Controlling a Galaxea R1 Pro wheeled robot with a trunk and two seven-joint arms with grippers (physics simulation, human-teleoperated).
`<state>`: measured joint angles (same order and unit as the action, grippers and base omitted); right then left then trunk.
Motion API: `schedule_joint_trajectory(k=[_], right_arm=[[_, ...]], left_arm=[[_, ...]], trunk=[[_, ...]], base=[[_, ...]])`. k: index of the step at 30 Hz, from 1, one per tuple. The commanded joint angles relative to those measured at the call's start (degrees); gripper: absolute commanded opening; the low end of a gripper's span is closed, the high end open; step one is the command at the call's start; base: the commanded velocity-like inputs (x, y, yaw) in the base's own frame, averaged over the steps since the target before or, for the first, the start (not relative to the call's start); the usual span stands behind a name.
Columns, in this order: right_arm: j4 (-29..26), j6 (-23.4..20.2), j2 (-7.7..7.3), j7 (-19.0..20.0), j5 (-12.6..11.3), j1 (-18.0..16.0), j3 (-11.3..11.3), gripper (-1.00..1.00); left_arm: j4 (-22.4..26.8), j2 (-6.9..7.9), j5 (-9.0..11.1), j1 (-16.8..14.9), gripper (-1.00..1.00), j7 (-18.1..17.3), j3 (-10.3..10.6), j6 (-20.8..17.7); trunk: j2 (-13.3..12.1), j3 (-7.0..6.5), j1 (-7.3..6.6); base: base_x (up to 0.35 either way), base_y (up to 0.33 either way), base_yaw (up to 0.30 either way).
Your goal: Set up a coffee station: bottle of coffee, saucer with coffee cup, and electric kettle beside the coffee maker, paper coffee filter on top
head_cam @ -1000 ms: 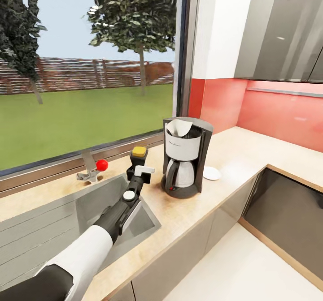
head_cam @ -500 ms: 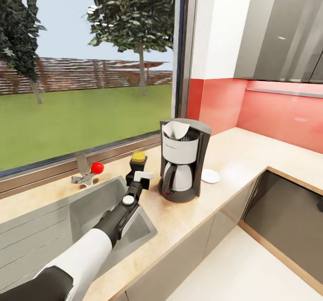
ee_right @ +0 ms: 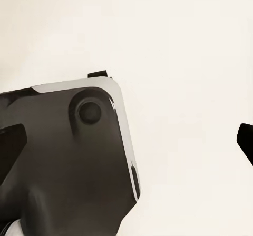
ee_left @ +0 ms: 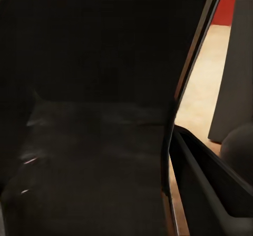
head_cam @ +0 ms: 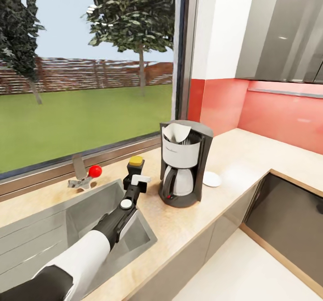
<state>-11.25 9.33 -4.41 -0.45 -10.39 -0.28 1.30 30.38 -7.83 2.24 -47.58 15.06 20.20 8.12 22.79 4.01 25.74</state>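
Over the last second the left arm has brought the bottle of coffee (head_cam: 135, 166) lower and nearer the counter, and the head view has drifted a little too, since the whole picture has shifted along with it. In the head view the left claw (head_cam: 136, 179) is closed on the bottle's dark body, with the yellow cap showing above it, just beside the coffee maker (head_cam: 184, 163) on its sink side, between it and the red-knobbed tap (head_cam: 85, 177). I judge the bottle almost placed (whether its base touches the worktop is hidden by the claw). The paper filter (head_cam: 176, 132) already sits in the machine's top, and the saucer (head_cam: 211, 178) lies bare on its far side. The countertop (head_cam: 237, 155) is pale beige with a wood edge and runs under a big window, along a red backsplash. The left wrist view is dark with the bottle close up. The right wrist view looks at pale floor, and that claw is open and empty.
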Motion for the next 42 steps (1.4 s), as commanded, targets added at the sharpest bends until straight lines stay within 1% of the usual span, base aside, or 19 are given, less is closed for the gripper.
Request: schedule_joint_trajectory(k=[1, 6, 14, 23, 30, 35, 42], right_arm=[[0.0, 0.17, 0.01, 0.01, -0.24, -0.03, 0.11, 1.0], [0.0, 0.17, 0.01, 0.01, -0.24, -0.03, 0.08, 1.0], [0.0, 0.17, 0.01, 0.01, -0.24, -0.03, 0.07, 1.0], [0.0, 0.17, 0.01, 0.01, -0.24, -0.05, 0.06, 1.0], [0.0, 0.17, 0.01, 0.01, -0.24, -0.06, 0.02, 1.0], [0.0, 0.17, 0.01, 0.01, -0.24, -0.01, 0.02, 1.0], [0.0, 0.17, 0.01, 0.01, -0.24, -0.02, 0.05, 1.0]], left_arm=[[-0.09, 0.04, 0.09, -0.04, -1.0, 0.53, 0.44, 0.18], [-0.29, 0.01, 0.01, 0.8, -1.0, 0.57, 0.48, 0.22], [-0.37, 0.01, -0.12, 1.01, -1.0, 0.58, 0.53, 0.23], [-0.39, -0.05, -0.13, 1.08, -1.0, 0.58, 0.62, 0.23], [-0.4, -0.16, -0.21, 1.1, -1.0, 0.58, 0.71, 0.23], [-0.34, -0.17, -0.29, 1.94, -1.0, 0.58, 0.65, 0.23], [-0.32, -0.27, -0.2, 2.2, -1.0, 0.58, 0.79, 0.26]], trunk=[[0.12, 0.12, 0.04], [0.12, 0.12, 0.04], [0.12, 0.12, 0.04], [0.12, 0.12, 0.04], [0.12, 0.12, 0.04], [0.12, 0.12, 0.04], [0.12, 0.12, 0.04]], base=[[0.028, 0.0, 0.0], [0.031, 0.0, 0.0], [0.212, 0.0, 0.0], [0.027, 0.0, 0.0], [0.12, -0.017, 0.0], [0.044, -0.139, 0.0], [0.004, -0.035, 0.0]])
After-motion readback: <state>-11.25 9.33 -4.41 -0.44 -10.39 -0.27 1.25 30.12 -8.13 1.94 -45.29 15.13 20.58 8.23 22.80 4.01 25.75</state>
